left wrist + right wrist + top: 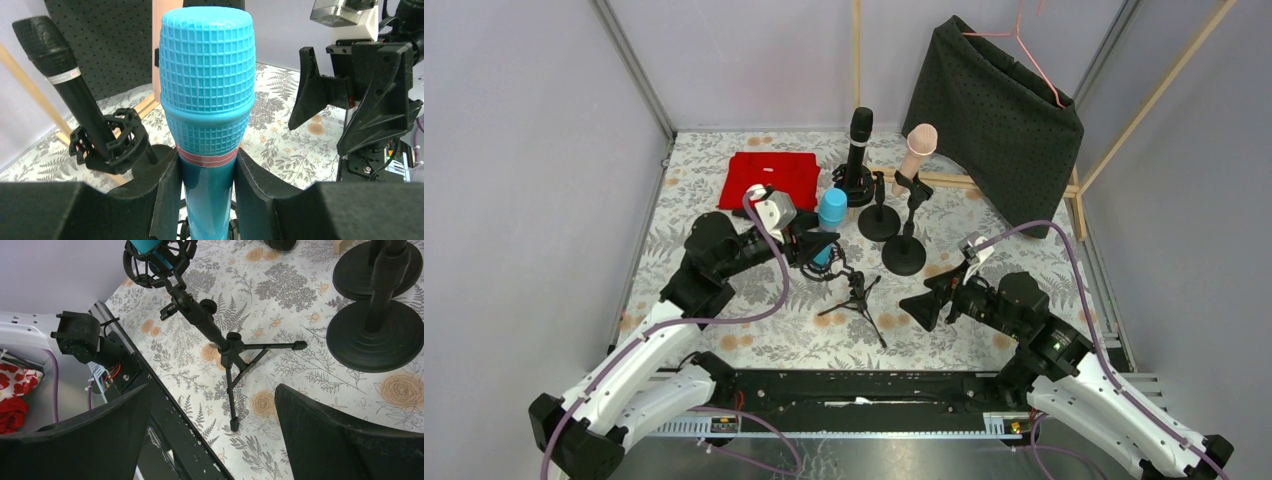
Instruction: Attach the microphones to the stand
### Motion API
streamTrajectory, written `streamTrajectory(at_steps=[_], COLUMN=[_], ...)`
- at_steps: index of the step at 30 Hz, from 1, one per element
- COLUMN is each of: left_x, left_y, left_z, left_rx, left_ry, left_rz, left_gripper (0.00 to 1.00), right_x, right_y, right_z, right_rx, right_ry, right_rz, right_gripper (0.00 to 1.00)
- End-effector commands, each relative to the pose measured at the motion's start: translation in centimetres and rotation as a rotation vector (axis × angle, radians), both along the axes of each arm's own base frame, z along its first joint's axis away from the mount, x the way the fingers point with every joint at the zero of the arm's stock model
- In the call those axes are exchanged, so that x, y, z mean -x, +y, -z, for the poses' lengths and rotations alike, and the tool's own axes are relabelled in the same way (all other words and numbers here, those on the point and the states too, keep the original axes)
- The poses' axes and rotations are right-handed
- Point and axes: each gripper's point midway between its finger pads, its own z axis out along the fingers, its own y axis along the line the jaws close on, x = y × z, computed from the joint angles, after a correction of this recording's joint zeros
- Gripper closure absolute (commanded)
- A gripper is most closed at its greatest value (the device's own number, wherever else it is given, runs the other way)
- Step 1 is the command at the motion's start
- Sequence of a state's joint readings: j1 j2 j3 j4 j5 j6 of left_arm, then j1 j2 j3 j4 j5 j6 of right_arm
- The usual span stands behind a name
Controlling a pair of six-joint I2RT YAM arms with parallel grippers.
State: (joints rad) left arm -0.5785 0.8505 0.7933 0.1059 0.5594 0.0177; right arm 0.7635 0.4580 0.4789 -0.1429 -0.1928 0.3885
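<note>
The left pincer [819, 245] is pinching the light blue microphone [831, 212] just below its pink neck band, and the right wrist and top external views show the microphone's lower end seated inside the ring cradle [159, 260] of the small tripod stand [227, 347] on the floral surface [804, 335]. Behind it, the black microphone [859, 135] and the peach-pink microphone [916, 155] each sit in the clip of a round-base stand. The left wrist view shows a white band on the black one, its red marks too small to read. The right pincer [936, 292] hangs spread and empty over the surface, right of the tripod.
</note>
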Motion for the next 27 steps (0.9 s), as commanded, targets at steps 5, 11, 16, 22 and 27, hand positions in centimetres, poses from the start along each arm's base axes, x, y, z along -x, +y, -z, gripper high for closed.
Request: streamTrajectory(at_steps=[5,11,16,22,27], left_x=[0.1,-0.1,0.0,0.4,0.4], left_y=[0.8,0.8,1.0,1.3,1.2], left_z=[-0.5,0.4,1.5,2.4,2.8], left_rx=[0.078,0.079,0.083,0.093,0.076], left_ry=[-0.025,-0.003,0.028,0.047,0.056], left_rz=[-0.055,-0.068,-0.087,-0.103,-0.11], left_gripper=[0.96,0.9,0.84,0.79,0.74], right_x=[0.1,0.0,0.0,-0.1,0.0], right_y=[0.5,0.5,0.6,0.7,0.7], right_z=[-0.7,-0.6,-0.3,-0.2,-0.1], right_rx=[-0.023,-0.018,-0.015,-0.013,-0.013], right_ry=[-0.029,-0.031,-0.022,-0.022,-0.019], right_rz=[-0.028,-0.031,-0.031,-0.033,-0.034], right_gripper=[0.01,0.01,0.01,0.01,0.01])
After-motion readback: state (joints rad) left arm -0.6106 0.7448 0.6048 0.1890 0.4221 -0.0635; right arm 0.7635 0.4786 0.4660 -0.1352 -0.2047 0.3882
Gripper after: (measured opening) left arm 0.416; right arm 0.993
